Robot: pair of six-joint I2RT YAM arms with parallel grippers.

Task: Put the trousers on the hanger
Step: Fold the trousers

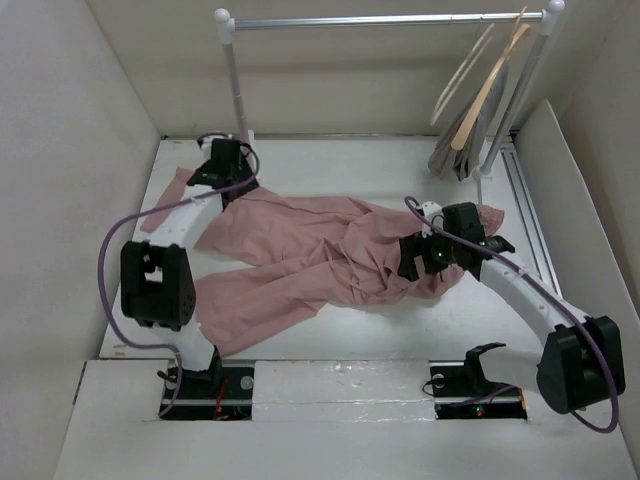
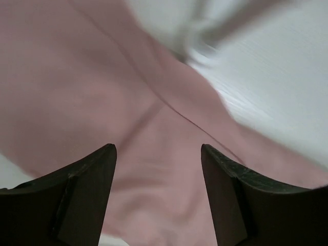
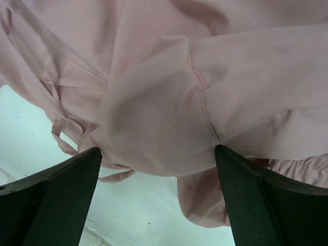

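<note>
The dusty-pink trousers (image 1: 310, 245) lie spread on the white table, legs running left and the gathered waist at the right. My left gripper (image 1: 216, 172) is open over the end of the far leg; in the left wrist view its gripper (image 2: 159, 148) straddles pink cloth (image 2: 92, 92) and holds nothing. My right gripper (image 1: 416, 258) is open low over the waist; in the right wrist view its gripper (image 3: 156, 149) stands either side of bunched fabric (image 3: 169, 118), with thin drawstrings (image 3: 64, 138) at the left. The pale cream hanger (image 1: 462, 72) hangs on the rail at the back right.
A metal rail (image 1: 385, 20) on two white posts spans the back. A broader tan wooden hanger (image 1: 490, 85) with a grey garment (image 1: 455, 155) hangs beside the cream one. White walls enclose the table; a rail track (image 1: 530, 220) runs along the right side.
</note>
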